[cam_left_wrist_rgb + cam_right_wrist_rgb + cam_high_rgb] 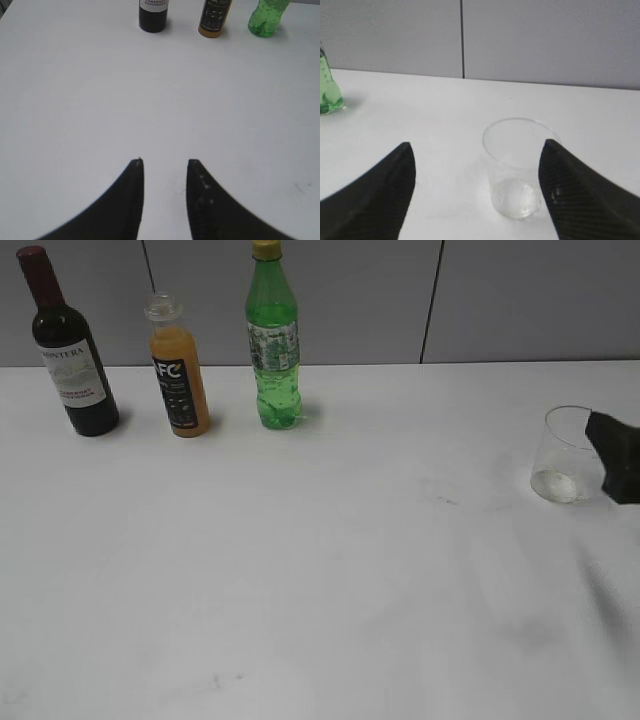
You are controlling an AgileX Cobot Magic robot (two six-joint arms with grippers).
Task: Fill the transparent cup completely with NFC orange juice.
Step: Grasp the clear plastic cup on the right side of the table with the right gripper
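At the counter's [330,570] right edge, the empty transparent cup [516,167] is framed by the wide-apart right pincer [477,187], not yet clasped; closing on it is called for next, while the left pincer [165,165], partly apart and empty, is kept well short of the NFC orange juice [178,375].

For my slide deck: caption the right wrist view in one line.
Right gripper with jaws wide open, approaching the empty transparent cup on the white table.
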